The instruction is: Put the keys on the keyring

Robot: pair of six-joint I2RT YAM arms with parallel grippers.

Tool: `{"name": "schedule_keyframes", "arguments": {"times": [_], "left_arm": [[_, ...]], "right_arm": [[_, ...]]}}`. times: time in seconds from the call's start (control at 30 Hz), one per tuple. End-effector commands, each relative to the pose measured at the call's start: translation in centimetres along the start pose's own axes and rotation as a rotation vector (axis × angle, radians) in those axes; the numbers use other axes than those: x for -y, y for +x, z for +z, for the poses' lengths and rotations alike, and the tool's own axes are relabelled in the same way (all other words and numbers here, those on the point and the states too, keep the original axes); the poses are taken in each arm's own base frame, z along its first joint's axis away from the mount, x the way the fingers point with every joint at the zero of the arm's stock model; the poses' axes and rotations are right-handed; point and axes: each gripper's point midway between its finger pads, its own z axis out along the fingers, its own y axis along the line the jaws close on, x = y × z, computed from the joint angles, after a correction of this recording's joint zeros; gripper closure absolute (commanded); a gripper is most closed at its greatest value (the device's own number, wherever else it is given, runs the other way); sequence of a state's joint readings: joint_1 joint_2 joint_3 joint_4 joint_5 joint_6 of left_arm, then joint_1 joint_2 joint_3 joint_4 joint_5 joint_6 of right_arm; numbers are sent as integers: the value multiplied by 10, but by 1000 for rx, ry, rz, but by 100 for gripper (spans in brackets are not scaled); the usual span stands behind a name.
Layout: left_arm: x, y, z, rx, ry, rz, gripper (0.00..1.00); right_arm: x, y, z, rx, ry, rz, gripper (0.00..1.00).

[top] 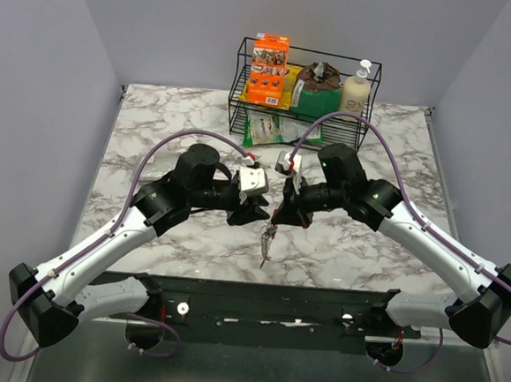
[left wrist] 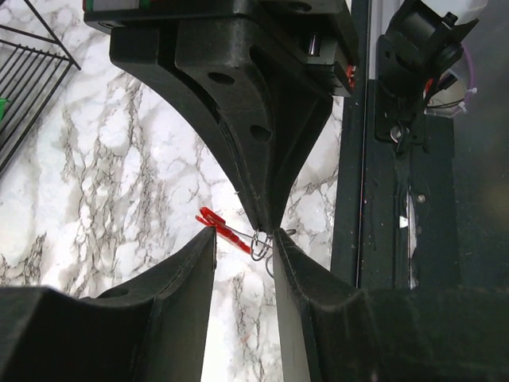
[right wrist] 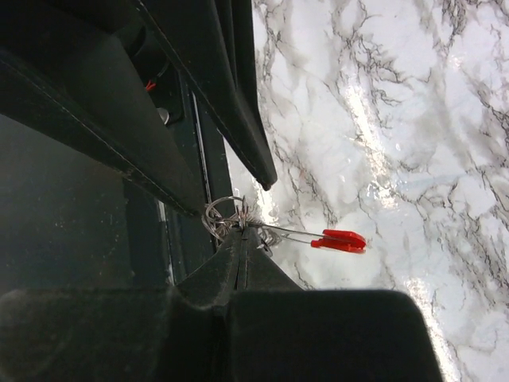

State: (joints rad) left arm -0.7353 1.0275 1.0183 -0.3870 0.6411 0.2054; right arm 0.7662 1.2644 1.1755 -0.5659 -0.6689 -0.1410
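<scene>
- Holding the keyring is the job of my right gripper: its fingers are pressed together on the wire loops, which stick out just past the fingertips.
- The keys hang as a small bunch directly below the keyring, clear of the marble table, in the overhead view.
- A red-ended shaft, slim and silver, runs out sideways from the keyring. I judge it to be one of the keys.
- Its long axis lies roughly level, with the red end pointing away from the keyring and from my right fingertips.
- My left gripper faces the keyring from the opposite side, with its jaws apart and a clear gap between them.
- In the left wrist view the keyring sits just at the mouth of that gap, close to one fingertip.
- The shaft reaches from the keyring across the gap, and its red end lies at the other fingertip. I cannot tell whether it touches.
- Both grippers are beside the keyring. The right one is occupied, so the left one is the free hand for the next move.
- The next move turns on this: the shaft lies across my left jaws rather than along them, so I judge that closing would catch it endwise unless I realign first.
</scene>
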Motion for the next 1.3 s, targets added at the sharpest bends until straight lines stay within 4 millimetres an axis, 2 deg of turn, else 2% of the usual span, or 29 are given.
{"name": "schedule_keyframes", "arguments": {"times": [0.0, 0.27, 0.37, 0.6, 0.63, 0.7, 0.83, 0.9, 1.07, 1.27], "left_arm": [[8, 0, 4, -17, 64, 10, 58], [12, 5, 8, -33, 110, -2, 59], [12, 7, 10, -36, 119, -6, 68], [12, 12, 12, -55, 130, -9, 74], [12, 11, 12, -53, 133, -8, 79], [12, 12, 13, -53, 133, -5, 81], [13, 10, 13, -43, 141, -1, 97], [15, 9, 13, -34, 149, 2, 100], [17, 11, 13, -27, 154, 3, 100], [12, 13, 11, 4, 95, 0, 100]], "right_arm": [[-3, -11, -2, 17, -8, -31, 100], [-3, -12, -2, 21, -10, -34, 100], [-3, -11, -1, 21, -12, -32, 100], [-3, -12, -2, 25, -8, -36, 100], [-3, -11, -1, 24, -10, -36, 100], [-3, -11, -1, 24, -13, -36, 100], [-3, -11, -1, 25, -15, -35, 100], [-4, -10, -1, 23, -16, -33, 100], [-4, -12, -2, 33, -9, -40, 99], [-2, -22, -7, 87, 27, -49, 91]]}}
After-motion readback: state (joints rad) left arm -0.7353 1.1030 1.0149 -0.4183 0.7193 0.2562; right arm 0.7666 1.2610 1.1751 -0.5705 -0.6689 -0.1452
